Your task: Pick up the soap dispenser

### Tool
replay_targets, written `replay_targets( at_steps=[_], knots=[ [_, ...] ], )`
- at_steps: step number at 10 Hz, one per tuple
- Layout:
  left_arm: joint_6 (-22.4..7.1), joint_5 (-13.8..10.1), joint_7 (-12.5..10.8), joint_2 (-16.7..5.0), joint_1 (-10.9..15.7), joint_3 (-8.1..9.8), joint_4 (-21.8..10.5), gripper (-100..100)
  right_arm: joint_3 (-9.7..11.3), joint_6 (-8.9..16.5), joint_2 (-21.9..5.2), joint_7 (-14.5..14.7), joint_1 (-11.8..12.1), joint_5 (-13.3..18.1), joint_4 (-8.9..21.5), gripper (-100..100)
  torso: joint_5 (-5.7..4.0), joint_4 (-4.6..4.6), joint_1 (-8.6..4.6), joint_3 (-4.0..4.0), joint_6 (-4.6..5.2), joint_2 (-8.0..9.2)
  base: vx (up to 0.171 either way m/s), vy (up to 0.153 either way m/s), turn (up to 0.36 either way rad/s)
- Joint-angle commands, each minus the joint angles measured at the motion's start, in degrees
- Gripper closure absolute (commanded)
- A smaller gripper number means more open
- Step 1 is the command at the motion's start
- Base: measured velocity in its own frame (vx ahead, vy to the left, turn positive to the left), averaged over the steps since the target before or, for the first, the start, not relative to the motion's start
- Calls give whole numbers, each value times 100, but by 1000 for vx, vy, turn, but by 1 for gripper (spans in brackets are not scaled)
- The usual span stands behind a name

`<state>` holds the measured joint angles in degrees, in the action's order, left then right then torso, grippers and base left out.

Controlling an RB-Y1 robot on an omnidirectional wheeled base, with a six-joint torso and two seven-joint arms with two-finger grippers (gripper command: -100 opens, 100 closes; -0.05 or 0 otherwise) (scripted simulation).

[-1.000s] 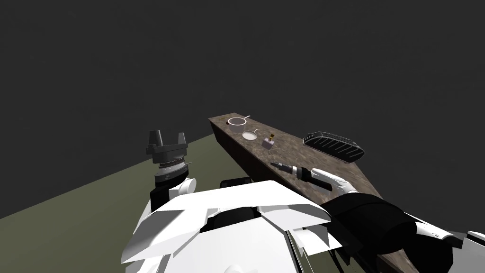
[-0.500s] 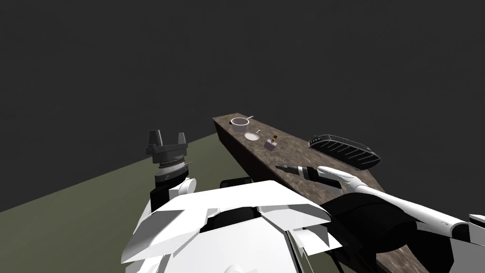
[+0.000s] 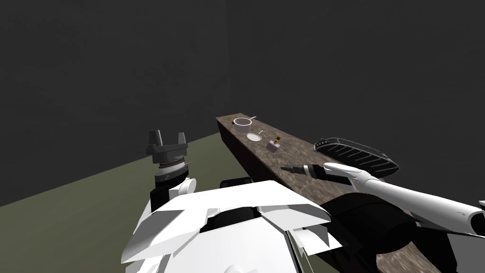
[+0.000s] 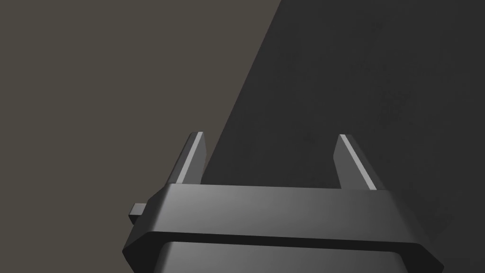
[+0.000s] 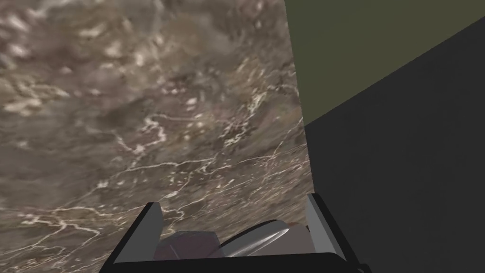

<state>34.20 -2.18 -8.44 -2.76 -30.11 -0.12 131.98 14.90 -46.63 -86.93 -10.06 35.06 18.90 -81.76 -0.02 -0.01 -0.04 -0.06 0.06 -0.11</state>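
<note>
Marbled counter (image 3: 294, 148), soap dispenser (image 3: 273, 145) beyond right gripper (image 3: 285, 167)

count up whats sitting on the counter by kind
pans: 2, a larger pan and a smaller pan
soap dispenser: 1
black ribbed rack: 1
total: 4
</note>
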Motion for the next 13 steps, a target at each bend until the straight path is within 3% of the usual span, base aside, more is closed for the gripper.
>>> replay_targets(
  at_steps=[1, 2, 4, 5, 7, 9, 10, 13],
  knots=[
    [0, 0, 0, 0, 0, 0, 0, 0, 143, -118, -286, 22, -25, 74, 286, -100, 0, 0, 0, 0, 0, 0, 10, -3, 153],
    [0, 0, 0, 0, 0, 0, 0, 0, 143, -118, -372, 22, -25, 74, 310, -100, 0, 0, 0, -1, -3, -1, 9, -5, 83],
    [0, 0, 0, 0, 0, 0, 0, 0, 375, -204, -804, 21, -46, 180, 664, -100, 2, -1, 4, -2, -4, -4, 18, 3, 200],
    [0, 0, 0, 0, 0, 0, 0, 0, 375, -204, -929, 21, -46, 180, 666, -100, 0, -2, 5, -5, -3, -8, 23, 4, 83],
    [0, 0, 0, 0, 0, 0, 0, 0, 588, -280, -1332, 30, -74, 265, 964, -100, 3, -3, 10, -6, -3, -11, 33, 20, 203],
    [0, 0, 0, 0, -1, 0, 0, 0, 681, -313, -1590, 37, -93, 298, 1095, -100, 2, -2, 13, -6, 3, -11, 38, 23, 77],
    [0, 0, 0, 0, 0, 0, 0, 0, 681, -313, -1590, 37, -93, 298, 1095, -100, 3, -3, 16, -9, -2, -15, 37, 22, 77],
    [0, 0, 0, 0, 0, -1, 0, 0, 885, -392, -2028, 66, -175, 357, 1377, -100, 4, -5, 25, -13, -3, -23, 64, 53, 183]
  ],
)
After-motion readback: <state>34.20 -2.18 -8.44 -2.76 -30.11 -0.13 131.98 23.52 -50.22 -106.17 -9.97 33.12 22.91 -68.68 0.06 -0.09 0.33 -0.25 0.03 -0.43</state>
